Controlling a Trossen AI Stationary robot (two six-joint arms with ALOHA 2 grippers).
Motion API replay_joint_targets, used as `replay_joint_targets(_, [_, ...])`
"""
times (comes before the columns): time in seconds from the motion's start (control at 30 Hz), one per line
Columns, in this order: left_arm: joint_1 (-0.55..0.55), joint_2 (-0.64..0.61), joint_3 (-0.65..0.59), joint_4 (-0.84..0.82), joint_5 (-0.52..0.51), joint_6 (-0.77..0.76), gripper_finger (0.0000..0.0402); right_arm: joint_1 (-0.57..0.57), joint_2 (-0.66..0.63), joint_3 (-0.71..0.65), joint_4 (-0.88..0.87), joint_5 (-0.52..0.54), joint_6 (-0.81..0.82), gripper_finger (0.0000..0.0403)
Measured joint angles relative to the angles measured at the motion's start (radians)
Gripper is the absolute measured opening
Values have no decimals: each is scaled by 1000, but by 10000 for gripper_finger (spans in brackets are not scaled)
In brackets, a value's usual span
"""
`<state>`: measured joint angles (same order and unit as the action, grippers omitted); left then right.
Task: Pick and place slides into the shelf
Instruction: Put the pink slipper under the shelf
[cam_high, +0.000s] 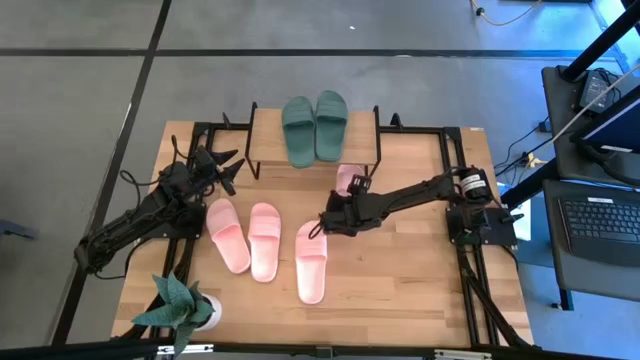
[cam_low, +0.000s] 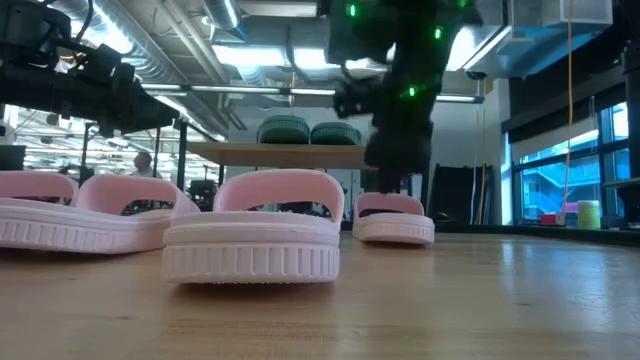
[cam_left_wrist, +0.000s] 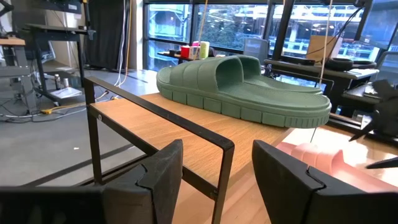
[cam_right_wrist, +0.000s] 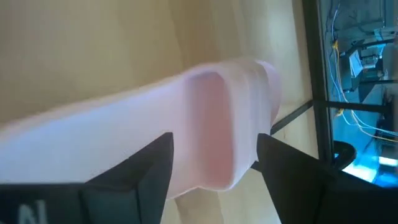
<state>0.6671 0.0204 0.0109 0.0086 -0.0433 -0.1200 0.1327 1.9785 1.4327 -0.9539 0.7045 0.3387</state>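
Observation:
Two dark green slides lie side by side on the shelf, a small plank rack at the table's far edge. Three pink slides rest sole-down on the table's middle. A fourth pink slide lies by the shelf's right legs. My right gripper hangs open over this fourth slide, one finger over its footbed and one by its toe end; in the low view it stands just above the slide. My left gripper waits open at the shelf's left end, level with the green slide. My right gripper comes at the fourth pink slide from above with its open fingers spaced along the slide's length. The slide lies flat on the table. I cannot tell whether the fingers touch it.
A potted plant stands at the table's near left corner. Black frame rails run along the table's sides. The shelf's thin black legs stand close beyond the fourth slide. A laptop sits off the table's right.

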Motion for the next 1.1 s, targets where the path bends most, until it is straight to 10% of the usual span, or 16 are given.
replay_joint_targets(0.2, [0,0,0,0,0,0,186,85,0,88,-119,-43,24,232])
replay_joint_targets(0.57, [0,0,0,0,0,0,186,105,0,130,15,-707,-139,232])
replay_joint_targets(1.1, [0,0,0,0,5,0,185,1,0,-49,144,-837,-178,232])
